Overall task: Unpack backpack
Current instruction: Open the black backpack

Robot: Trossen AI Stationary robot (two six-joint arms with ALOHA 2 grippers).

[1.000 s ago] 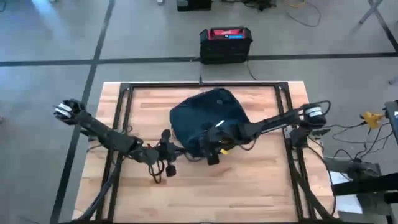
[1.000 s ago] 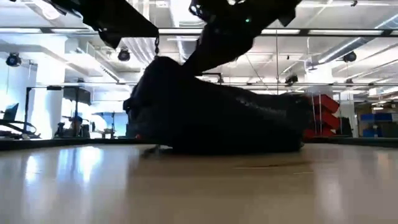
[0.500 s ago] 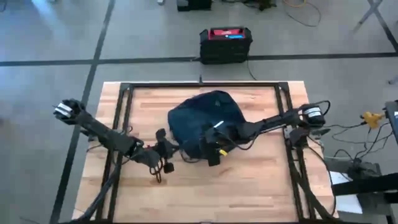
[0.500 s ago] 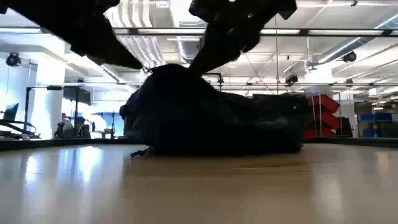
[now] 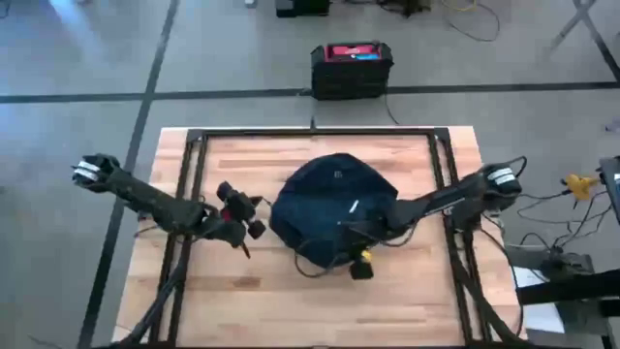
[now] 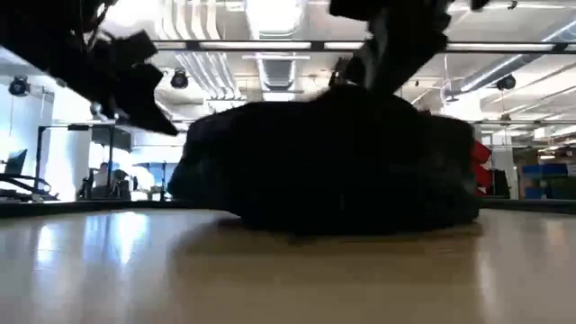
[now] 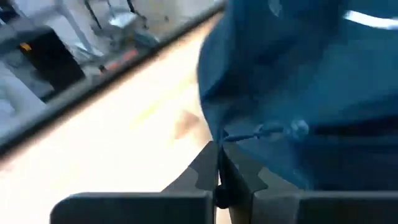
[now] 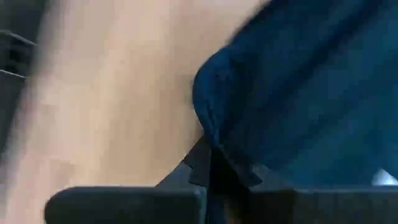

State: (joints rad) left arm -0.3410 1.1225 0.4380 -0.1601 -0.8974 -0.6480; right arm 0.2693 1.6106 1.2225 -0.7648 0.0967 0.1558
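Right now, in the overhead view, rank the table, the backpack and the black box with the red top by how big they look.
1. Table, largest.
2. Backpack.
3. Black box with the red top, smallest, though it sits on the floor, farther from the camera.

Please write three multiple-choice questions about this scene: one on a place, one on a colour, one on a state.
1. Where does the backpack lie?
A on the floor; B in the middle of the table; C on a box.
2. What colour is it?
A red; B dark blue; C yellow.
3. How is the left tool?
A shut; B wide open; C out of view.

Answers:
1 B, in the high view bare wood shows all round it.
2 B, both wrist views show dark blue cloth.
3 A, the left wrist view shows it closed.
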